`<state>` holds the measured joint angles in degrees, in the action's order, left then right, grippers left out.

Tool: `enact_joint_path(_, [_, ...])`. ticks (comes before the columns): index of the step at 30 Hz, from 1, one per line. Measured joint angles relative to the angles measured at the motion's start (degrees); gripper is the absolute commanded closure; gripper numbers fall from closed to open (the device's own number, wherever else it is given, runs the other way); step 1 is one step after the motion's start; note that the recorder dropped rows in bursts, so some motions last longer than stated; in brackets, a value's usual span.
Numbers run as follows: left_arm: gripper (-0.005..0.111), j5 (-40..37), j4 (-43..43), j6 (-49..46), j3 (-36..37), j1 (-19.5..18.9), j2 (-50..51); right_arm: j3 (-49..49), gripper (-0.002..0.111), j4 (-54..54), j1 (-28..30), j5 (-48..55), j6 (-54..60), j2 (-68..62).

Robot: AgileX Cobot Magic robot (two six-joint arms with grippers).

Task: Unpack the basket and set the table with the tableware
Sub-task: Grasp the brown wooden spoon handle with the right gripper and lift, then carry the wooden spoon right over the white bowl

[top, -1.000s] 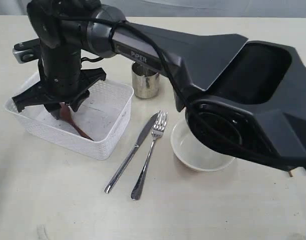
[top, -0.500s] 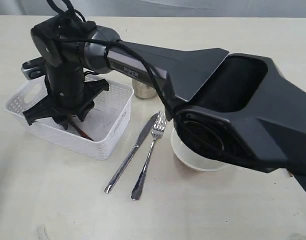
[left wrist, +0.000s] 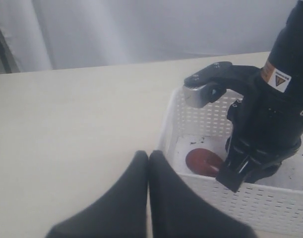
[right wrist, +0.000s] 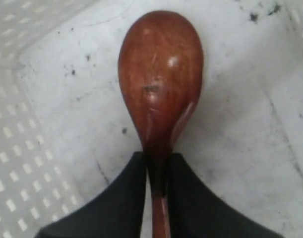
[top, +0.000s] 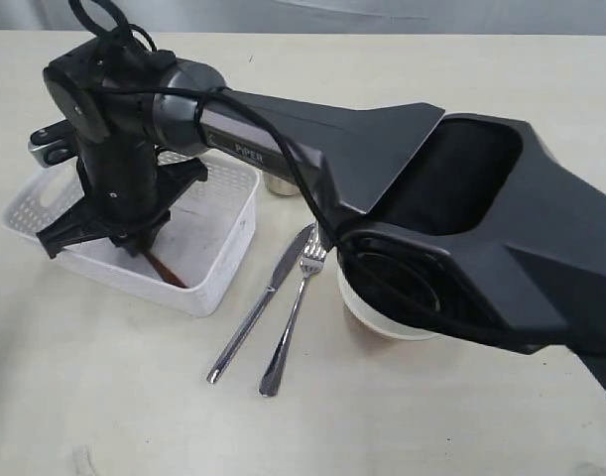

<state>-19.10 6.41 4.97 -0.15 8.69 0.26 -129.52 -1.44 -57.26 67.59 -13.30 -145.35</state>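
Note:
The white basket point(top: 225, 260) stands at the table's point(top: 104, 397) left. My right gripper point(top: 134, 243) reaches across and down into it, shut on the neck of the red-brown spoon point(right wrist: 160, 74), whose bowl lies on the basket floor point(right wrist: 240, 124). The spoon's handle point(top: 167, 270) slants out below the gripper. My left gripper point(left wrist: 149, 157) is shut and empty, high above the table, away from the basket. Knife point(top: 263, 302) and fork point(top: 298, 307) lie side by side on the table. The cream bowl point(top: 382, 322) and steel cup point(top: 278, 185) are mostly hidden by the arm. Plate and chopsticks are out of view.
The right arm's large black body point(top: 461, 238) spans the table from right to left and covers much of the middle. A grey curtain point(left wrist: 141, 29) hangs beyond the table's far edge.
The right arm has come a little lower inside the basket, and its gripper has shut on the spoon. The basket has slid slightly leftward. Knife and fork have not moved.

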Motion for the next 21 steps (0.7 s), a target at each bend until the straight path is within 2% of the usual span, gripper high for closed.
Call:
enact_joint_path(9, [0.107,0.0,0.0,0.0,0.0,0.0,0.0,0.4,0.109,5.0,0.0,1.9,1.0,3.6])
enact_joint_path(21, [0.107,0.0,0.0,0.0,0.0,0.0,0.0,0.4,0.109,5.4,0.0,2.1,4.4,12.1])
